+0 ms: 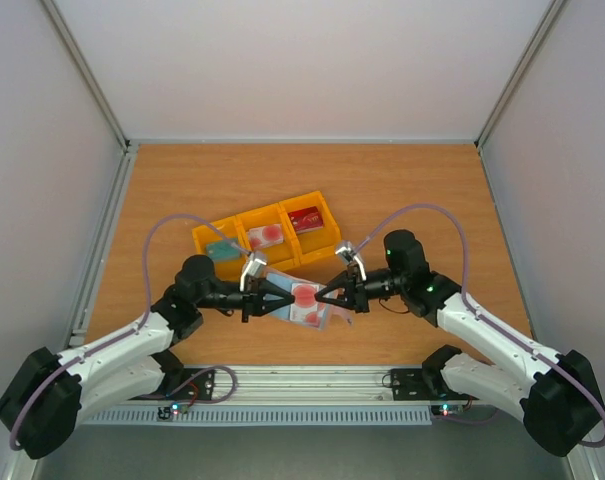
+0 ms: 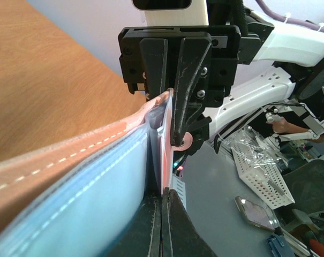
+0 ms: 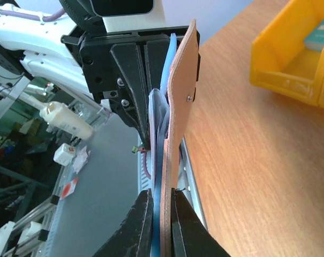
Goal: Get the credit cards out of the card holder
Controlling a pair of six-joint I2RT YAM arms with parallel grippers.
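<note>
The left claw (image 2: 162,203) is clenched on the pink card (image 2: 165,166), the right claw (image 3: 160,202) on the card holder (image 3: 182,80). If you pull askew, the card may jam or slip.

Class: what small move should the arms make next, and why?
Probably draw the right gripper back a little while the left gripper holds firm: both are shut on opposite ends of the card holder, and a red-blotched card sits inside.

The left arm (image 1: 112,350) and right arm (image 1: 492,335) are showing white shells between bulky black joints, each trailing a looping lilac cable (image 1: 157,235), while the left end effector (image 1: 285,299) and right end effector (image 1: 322,295) are displaying black wedge fingers and silver screws (image 2: 203,70).
</note>
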